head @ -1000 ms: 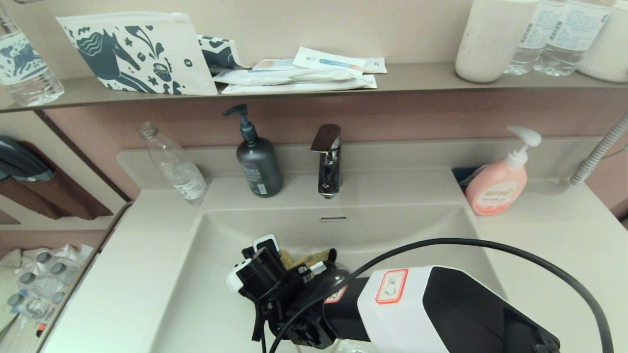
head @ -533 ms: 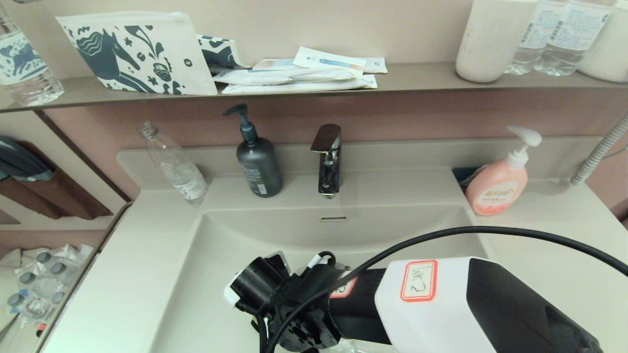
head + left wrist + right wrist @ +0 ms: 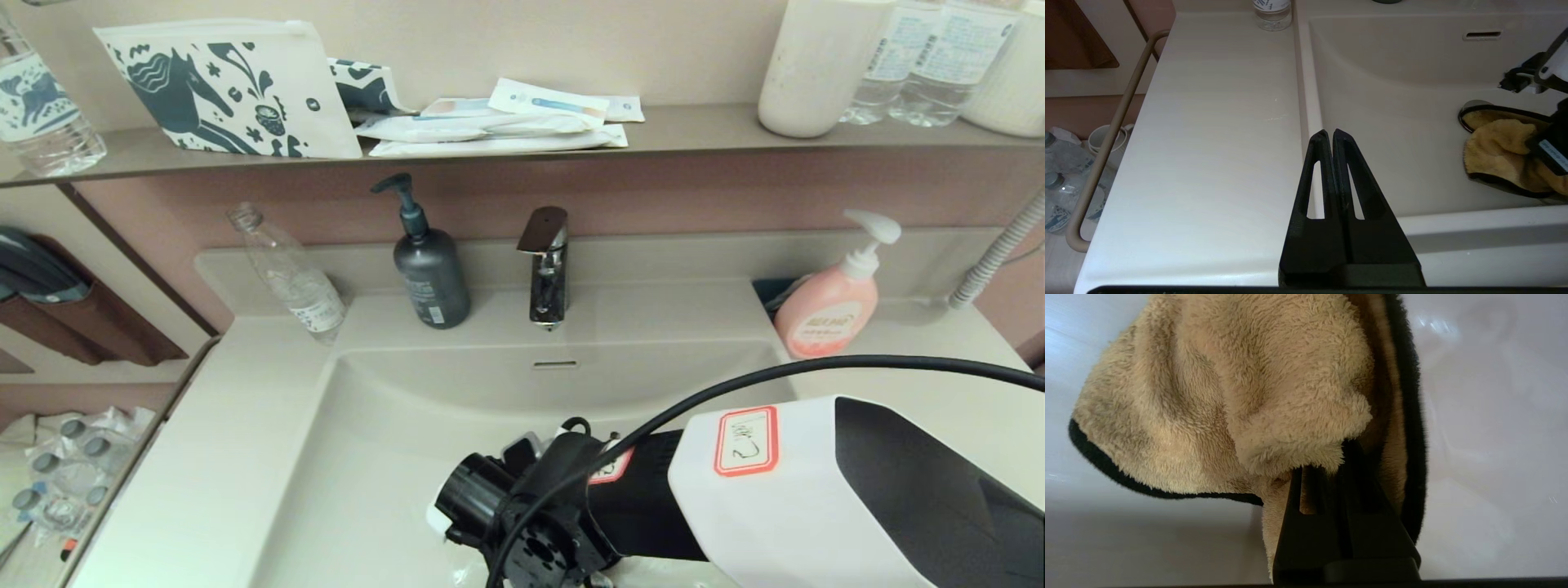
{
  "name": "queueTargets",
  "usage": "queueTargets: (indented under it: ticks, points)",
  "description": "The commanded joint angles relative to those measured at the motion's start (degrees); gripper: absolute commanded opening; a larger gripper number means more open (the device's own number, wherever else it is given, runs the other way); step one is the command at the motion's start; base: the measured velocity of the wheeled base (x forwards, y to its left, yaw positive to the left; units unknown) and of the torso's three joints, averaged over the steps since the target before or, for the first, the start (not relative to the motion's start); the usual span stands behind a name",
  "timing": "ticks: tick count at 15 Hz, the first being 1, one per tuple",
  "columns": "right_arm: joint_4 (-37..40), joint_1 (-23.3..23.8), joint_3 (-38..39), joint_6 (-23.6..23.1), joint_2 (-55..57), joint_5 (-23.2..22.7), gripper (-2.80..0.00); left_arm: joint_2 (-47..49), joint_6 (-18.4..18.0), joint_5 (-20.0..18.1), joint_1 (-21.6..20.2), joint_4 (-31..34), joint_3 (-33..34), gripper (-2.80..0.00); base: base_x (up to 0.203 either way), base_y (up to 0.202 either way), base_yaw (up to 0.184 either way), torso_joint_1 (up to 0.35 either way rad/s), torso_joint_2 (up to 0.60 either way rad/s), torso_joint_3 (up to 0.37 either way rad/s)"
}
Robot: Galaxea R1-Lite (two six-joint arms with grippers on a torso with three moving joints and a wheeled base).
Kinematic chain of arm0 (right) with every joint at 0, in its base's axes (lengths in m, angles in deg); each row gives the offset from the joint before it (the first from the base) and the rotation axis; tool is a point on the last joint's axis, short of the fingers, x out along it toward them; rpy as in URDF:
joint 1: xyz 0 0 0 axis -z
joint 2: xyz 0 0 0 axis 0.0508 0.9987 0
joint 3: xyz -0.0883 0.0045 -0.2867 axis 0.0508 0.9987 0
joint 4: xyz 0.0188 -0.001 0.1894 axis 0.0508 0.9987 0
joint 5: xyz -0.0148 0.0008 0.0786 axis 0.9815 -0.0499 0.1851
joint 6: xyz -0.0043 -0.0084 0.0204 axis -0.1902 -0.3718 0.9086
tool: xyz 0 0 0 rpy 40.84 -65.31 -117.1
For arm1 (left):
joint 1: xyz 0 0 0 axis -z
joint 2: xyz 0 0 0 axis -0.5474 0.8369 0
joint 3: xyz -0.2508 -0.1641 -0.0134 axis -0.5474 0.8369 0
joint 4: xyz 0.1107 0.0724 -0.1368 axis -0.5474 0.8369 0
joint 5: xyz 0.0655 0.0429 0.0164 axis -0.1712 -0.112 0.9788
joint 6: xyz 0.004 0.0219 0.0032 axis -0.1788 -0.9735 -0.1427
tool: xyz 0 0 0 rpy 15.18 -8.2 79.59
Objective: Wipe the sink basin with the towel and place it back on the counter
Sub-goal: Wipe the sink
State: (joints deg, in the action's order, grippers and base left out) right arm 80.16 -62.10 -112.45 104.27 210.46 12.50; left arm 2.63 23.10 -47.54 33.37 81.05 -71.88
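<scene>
The mustard-yellow towel (image 3: 1229, 396) with black trim lies bunched on the floor of the off-white sink basin (image 3: 392, 425), partly over the chrome drain plug (image 3: 1472, 105). My right gripper (image 3: 1331, 465) is shut on the towel, and the cloth covers its fingertips. In the head view the right arm (image 3: 775, 490) reaches into the front of the basin and hides the towel. The left wrist view shows the towel (image 3: 1498, 151) under the right arm. My left gripper (image 3: 1329, 132) is shut and empty, parked above the counter (image 3: 1216, 122) at the basin's left rim.
Along the back ledge stand a clear plastic bottle (image 3: 290, 273), a grey pump bottle (image 3: 430, 273), the faucet (image 3: 545, 265) and a pink soap bottle (image 3: 829, 310). A wall shelf (image 3: 694, 126) above holds pouches and bottles. A rail (image 3: 1106, 139) runs along the counter's left edge.
My right arm has swept to the right and toward the basin's front, dragging the towel. The towel showed beyond the wrist a second ago and is now hidden in the head view.
</scene>
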Motion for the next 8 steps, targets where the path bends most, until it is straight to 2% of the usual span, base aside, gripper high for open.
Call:
queueTargets:
  ticks: [1, 8]
  points:
    - [0.59, 1.21, 4.7, 0.76, -3.39, 0.48, -2.8, 0.01, -0.02, 0.0, -0.01, -0.01, 0.0, -2.8, 0.0, 0.0, 0.0, 0.0, 0.0, 0.0]
    - [0.41, 10.28, 16.85, 1.08, -11.83, 1.39, -2.8, 0.01, -0.02, 0.0, -0.01, -0.01, 0.0, -2.8, 0.0, 0.0, 0.0, 0.0, 0.0, 0.0]
